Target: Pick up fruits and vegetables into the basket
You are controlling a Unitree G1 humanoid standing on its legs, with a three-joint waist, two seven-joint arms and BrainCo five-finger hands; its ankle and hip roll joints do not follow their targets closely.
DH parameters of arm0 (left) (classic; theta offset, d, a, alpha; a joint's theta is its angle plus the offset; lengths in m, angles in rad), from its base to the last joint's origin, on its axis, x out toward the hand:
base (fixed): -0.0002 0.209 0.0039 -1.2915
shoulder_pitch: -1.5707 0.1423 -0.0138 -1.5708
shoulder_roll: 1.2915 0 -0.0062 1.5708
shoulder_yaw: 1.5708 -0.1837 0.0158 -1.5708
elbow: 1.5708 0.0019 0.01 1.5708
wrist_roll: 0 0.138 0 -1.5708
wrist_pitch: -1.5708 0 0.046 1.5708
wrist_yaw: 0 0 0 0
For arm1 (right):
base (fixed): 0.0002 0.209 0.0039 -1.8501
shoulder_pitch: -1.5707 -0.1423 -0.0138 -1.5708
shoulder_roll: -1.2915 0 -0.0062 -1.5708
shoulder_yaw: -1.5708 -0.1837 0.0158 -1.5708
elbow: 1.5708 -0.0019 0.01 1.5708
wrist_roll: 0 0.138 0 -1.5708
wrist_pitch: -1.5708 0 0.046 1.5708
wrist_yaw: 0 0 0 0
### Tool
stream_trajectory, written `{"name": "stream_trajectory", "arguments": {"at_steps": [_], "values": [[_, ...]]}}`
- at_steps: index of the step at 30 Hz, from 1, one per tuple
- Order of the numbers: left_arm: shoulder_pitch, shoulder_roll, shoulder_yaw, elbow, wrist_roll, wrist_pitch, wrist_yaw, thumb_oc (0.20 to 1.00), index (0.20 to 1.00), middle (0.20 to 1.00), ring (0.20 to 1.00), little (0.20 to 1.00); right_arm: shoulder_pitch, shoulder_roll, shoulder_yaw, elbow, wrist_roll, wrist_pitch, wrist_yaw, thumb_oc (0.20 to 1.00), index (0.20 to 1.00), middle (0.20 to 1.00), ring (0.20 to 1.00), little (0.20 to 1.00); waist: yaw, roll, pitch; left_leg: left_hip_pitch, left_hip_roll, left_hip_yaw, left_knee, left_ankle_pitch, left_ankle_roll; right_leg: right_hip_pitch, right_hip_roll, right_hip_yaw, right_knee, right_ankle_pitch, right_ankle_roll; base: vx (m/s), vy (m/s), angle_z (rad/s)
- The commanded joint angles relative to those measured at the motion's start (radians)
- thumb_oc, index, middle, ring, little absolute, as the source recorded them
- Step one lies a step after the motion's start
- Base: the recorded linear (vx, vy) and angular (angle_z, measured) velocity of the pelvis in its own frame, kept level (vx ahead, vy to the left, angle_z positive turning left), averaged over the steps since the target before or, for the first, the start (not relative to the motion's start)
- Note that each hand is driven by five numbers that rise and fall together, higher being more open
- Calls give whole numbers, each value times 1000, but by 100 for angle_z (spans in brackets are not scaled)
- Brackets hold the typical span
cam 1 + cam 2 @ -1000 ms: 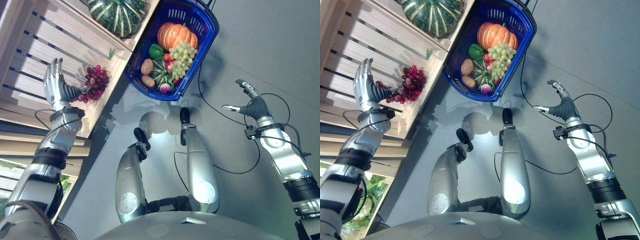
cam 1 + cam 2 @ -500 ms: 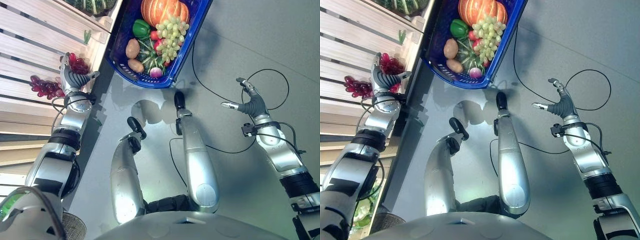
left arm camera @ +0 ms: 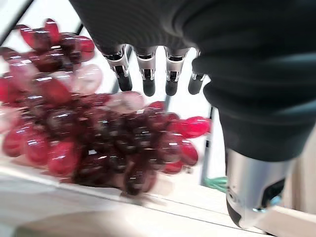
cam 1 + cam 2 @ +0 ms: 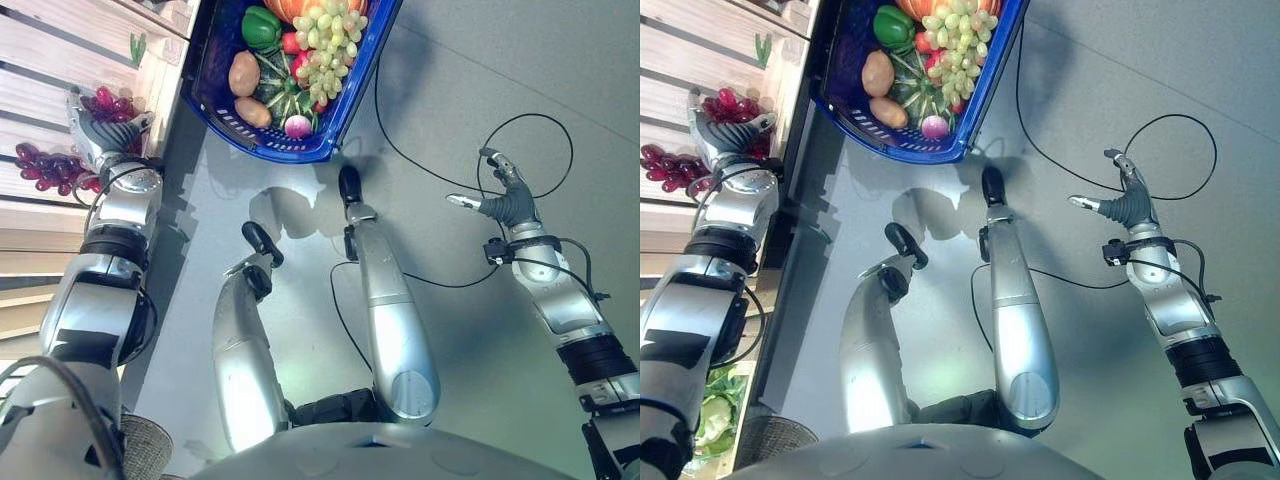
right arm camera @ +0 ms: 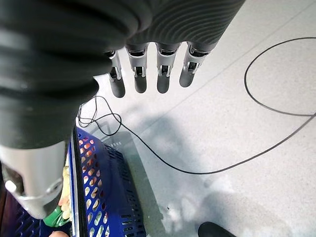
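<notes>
The basket (image 4: 345,100) is cut off by the upper edge of the eye views, so only its near part shows. In it lie a pepper (image 4: 261,27), two potatoes (image 4: 244,73), a bunch of green grapes (image 4: 325,55), a radish (image 4: 298,125), a striped green squash largely covered by the rest, and small red pieces I cannot name. An orange squash (image 4: 287,6) is nearly all out of frame.

The red grapes (image 4: 45,167) lie on the slatted wooden shelf (image 4: 40,70) to the robot's left, one bunch partly hidden behind the left hand (image 4: 97,135). That hand hangs right over them; in its wrist view the fingers (image 3: 148,79) reach out straight above the berries, not closed on them, though I cannot tell if they touch.

The right hand (image 4: 505,195) hovers over the grey floor (image 4: 480,80), well apart from the basket, fingers spread and relaxed, holding nothing.
</notes>
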Motion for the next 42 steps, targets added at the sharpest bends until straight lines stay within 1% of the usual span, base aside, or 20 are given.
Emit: {"name": "stream_trajectory", "arguments": {"at_steps": [1,2,4,8,10,14,16,17,21,26,27,31,33,34,37,42], "values": [[44,53,72,47,-100,-75,3,1000,1000,1000,1000,1000,21,15,30,-16,20,-41,-27,1000,1000,1000,1000,1000,20,-56,-50,-60,8,-16,43,-63,-2,-8,5,25,20,-83,52,0,3,7],[50,48,80,42,-105,-90,-5,1000,1000,1000,1000,1000,21,17,32,-16,17,-42,-28,1000,1000,1000,1000,1000,22,-55,-50,-60,6,-17,40,-62,-1,-8,5,24,20,-84,52,1,6,5],[65,43,89,26,-103,-97,2,1000,1000,1000,1000,1000,24,20,31,-21,12,-40,-33,1000,1000,1000,1000,1000,27,-55,-50,-58,2,-21,34,-60,-1,-5,5,21,16,-82,53,0,0,0],[79,38,100,18,-115,-98,18,1000,1000,1000,1000,1000,20,21,30,-22,14,-40,-38,1000,1000,1000,1000,1000,36,-56,-50,-60,-3,-28,29,-58,2,-3,5,15,12,-82,53,0,0,0],[76,38,96,26,-87,-68,38,1000,1000,1000,1000,1000,10,23,33,-16,12,-37,-42,1000,1000,1000,1000,1000,40,-56,-50,-63,-7,-34,28,-56,3,-3,4,13,9,-79,54,0,0,0],[60,57,76,57,-43,35,77,1000,1000,1000,1000,1000,-8,16,39,-20,26,-19,-42,1000,1000,1000,1000,1000,44,-61,-50,-72,-9,-41,31,-55,6,-6,6,8,7,-75,52,0,-15,4],[44,68,61,85,-13,82,89,1000,1000,1000,1000,1000,-23,16,51,-7,30,-20,-45,1000,1000,1000,1000,1000,45,-66,-50,-77,-9,-44,31,-54,6,-9,9,6,3,-71,51,-8,-30,4],[41,72,57,90,-11,88,91,1000,1000,1000,1000,1000,-27,13,53,-7,33,-19,-46,1000,1000,1000,1000,1000,45,-67,-50,-79,-9,-45,30,-54,6,-10,9,6,2,-71,50,-9,-27,5],[6,90,16,139,24,178,81,1000,1000,1000,1000,1000,-60,0,67,10,53,-10,-50,1000,1000,1000,1000,1000,41,-73,-50,-101,-10,-49,36,-56,7,-32,17,11,6,-66,48,-3,-7,0],[-18,94,-13,176,43,207,78,1000,1000,1000,1000,1000,-79,-6,73,21,60,-12,-48,1000,1000,1000,1000,1000,36,-75,-50,-111,-10,-51,37,-57,7,-42,21,15,7,-66,46,-5,-3,-2],[-42,104,-38,201,75,249,71,1000,1000,1000,1000,1000,-91,-13,80,28,70,-14,-51,1000,1000,1000,1000,1000,32,-77,-50,-115,-7,-48,34,-56,5,-47,23,17,2,-62,46,-10,-19,-4],[-67,117,-67,217,121,282,76,1000,1000,1000,1000,1000,-97,-22,81,33,87,-23,-55,1000,1000,1000,1000,1000,28,-80,-50,-122,-4,-45,29,-53,3,-55,25,18,-3,-57,46,-4,-9,-2],[-79,125,-86,223,172,296,74,1000,1000,1000,1000,1000,-99,-28,78,35,99,-27,-55,1000,1000,1000,1000,1000,25,-80,-50,-129,-3,-44,29,-53,1,-62,25,18,-3,-55,45,-6,-20,-5],[-84,127,-97,225,187,297,75,1000,1000,1000,1000,1000,-101,-30,78,36,103,-29,-55,1000,1000,1000,1000,1000,24,-79,-50,-132,-3,-44,28,-51,0,-65,25,18,-4,-54,46,-3,-16,-3],[-93,126,-110,229,171,293,60,1000,1000,1000,1000,1000,-102,-28,79,40,110,-40,-57,1000,1000,1000,1000,1000,20,-76,-50,-136,-4,-42,20,-49,-2,-72,28,19,-9,-53,44,-3,-4,-2],[-101,127,-126,233,207,302,39,1000,1000,1000,1000,1000,-100,-27,77,42,121,-45,-55,1000,1000,1000,1000,1000,15,-71,-50,-143,-5,-40,18,-47,-4,-81,28,20,-12,-52,43,-5,-6,-6]]}}
